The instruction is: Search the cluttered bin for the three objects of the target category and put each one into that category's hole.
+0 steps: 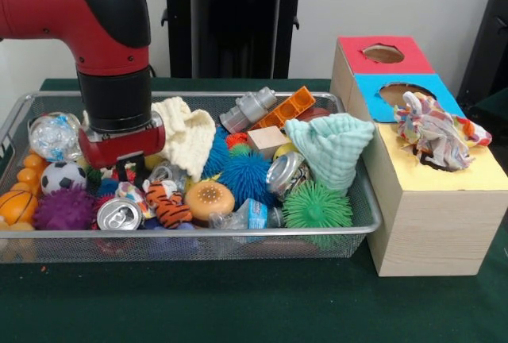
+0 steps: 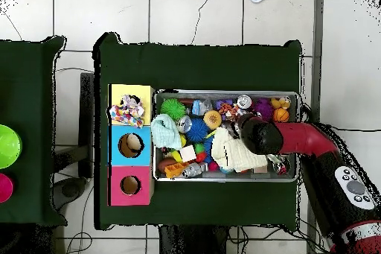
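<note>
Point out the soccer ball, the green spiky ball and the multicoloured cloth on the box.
soccer ball point(image 1: 63, 176), front view, its face.
green spiky ball point(image 1: 317, 206), front view, its middle.
multicoloured cloth point(image 1: 432, 130), front view, its bunched centre.

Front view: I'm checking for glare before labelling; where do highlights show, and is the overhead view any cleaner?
Front view: bright glints on the silver drink can top and the clear glittery ball. Overhead view: no strong glare in the wire mesh bin.

The red arm point(image 1: 75, 1) bends downward, its end effector point(image 1: 127, 172) hanging low.
</note>
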`<control>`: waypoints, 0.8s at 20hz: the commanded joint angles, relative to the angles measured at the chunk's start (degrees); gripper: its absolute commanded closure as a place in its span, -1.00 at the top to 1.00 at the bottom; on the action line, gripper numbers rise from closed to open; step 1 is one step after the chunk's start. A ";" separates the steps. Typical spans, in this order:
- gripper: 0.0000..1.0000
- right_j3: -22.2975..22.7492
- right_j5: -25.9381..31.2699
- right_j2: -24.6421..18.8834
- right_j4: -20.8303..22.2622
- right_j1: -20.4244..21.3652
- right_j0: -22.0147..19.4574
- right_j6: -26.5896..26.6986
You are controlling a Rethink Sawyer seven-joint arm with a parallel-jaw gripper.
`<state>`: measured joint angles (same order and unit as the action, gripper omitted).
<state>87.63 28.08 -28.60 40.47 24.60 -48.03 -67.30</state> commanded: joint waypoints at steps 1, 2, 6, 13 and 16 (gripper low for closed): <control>-1.00 3.43 -3.47 -4.87 3.21 -0.72 0.78 4.34; -1.00 3.64 -2.77 -4.60 3.35 -0.23 1.09 4.61; -1.00 4.25 0.68 -5.10 1.84 0.77 1.06 5.70; -1.00 13.57 12.17 -11.44 -10.99 12.63 -0.94 2.89; -1.00 14.96 12.20 -12.20 -13.37 16.07 -0.77 1.11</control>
<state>94.35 31.90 -33.12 34.02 31.26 -49.06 -67.30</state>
